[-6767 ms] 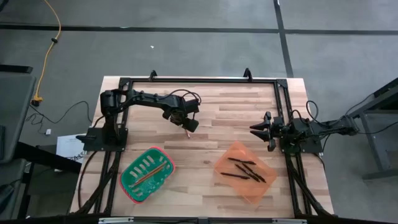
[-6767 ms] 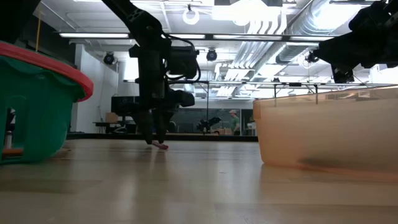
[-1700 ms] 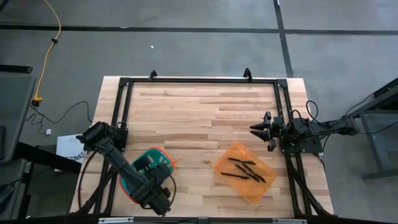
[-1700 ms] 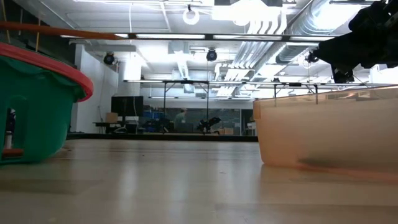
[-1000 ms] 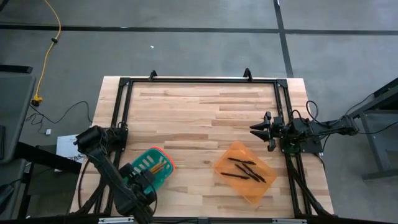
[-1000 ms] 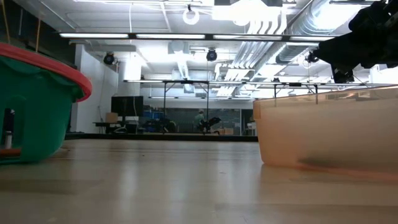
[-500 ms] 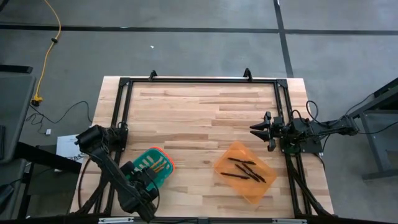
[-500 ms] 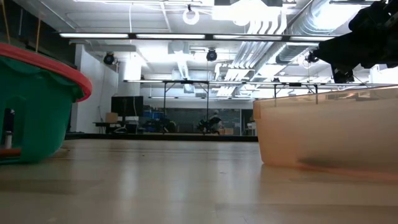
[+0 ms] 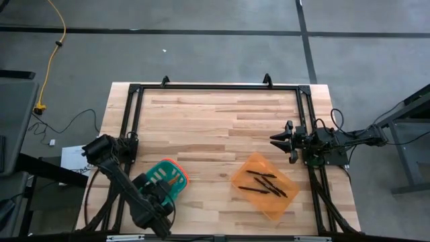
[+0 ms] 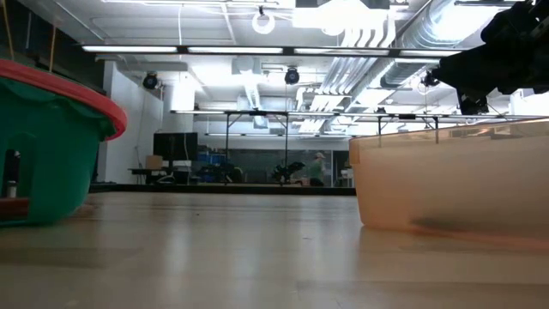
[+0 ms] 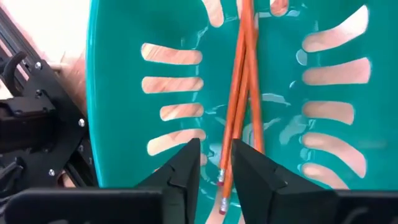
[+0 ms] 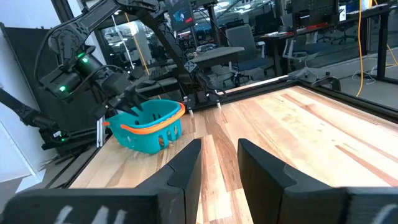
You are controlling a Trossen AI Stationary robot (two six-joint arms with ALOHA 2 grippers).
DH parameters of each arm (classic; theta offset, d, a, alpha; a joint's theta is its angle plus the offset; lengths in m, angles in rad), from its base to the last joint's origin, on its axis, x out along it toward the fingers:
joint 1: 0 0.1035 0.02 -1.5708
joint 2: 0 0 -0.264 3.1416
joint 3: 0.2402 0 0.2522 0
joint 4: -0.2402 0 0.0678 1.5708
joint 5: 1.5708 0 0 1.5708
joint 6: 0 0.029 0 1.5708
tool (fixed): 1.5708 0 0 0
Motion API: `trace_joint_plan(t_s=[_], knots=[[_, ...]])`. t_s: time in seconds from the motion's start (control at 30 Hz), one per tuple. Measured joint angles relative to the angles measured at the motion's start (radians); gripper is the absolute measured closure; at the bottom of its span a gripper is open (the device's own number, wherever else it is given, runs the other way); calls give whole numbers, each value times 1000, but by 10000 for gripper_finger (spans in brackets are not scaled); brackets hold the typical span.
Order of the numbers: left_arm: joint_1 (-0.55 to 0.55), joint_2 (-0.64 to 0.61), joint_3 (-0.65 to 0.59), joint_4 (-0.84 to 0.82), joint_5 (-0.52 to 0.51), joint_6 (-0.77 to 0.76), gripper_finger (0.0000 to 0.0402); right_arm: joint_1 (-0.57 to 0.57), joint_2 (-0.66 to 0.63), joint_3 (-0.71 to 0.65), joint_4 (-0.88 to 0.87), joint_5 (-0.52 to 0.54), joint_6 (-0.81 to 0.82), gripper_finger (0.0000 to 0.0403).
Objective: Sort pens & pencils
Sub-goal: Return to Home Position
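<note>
High view, and the sorting looks finished: in the lower left of the frame the basket (image 9: 179, 176) has the pencils (image 9: 171, 180), and right of centre the bin (image 9: 252, 165) has the pens (image 9: 263, 183). I count four pens, loosely crossed. I see nothing loose on the table (image 9: 215, 121).

The left wrist view has the left gripper (image 11: 216, 177) hanging over the basket, fingers a little apart with nothing between them. The pencils lie below, bunched and crossing. I make it three, though they overlap closely.

At the right edge, mid-height, the right gripper (image 9: 277, 141) sits parked, its fingers also apart and empty.

So this reads as the going-home step. To my eye, the left arm needs to lift clear of the basket rim, then fold back to its mount at the left edge without nudging the basket.
</note>
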Motion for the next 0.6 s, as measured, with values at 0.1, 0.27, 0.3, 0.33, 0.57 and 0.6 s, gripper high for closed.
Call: trace_joint_plan(t_s=[0.1,0.27,0.3,0.33,0.57,0.6], knots=[[7,0,2,-29,0,6,321,0,0,0,0,0,0,306],[37,-3,46,-35,-26,106,328,0,0,0,0,0,0,306],[47,-8,64,-34,-46,125,330,0,0,0,0,0,0,306],[58,-14,83,-35,-77,142,332,0,0,0,0,0,0,306],[127,-70,205,-34,-400,343,356,0,0,0,0,0,0,306],[136,-87,209,-32,-455,369,361,0,0,0,0,0,0,306]])
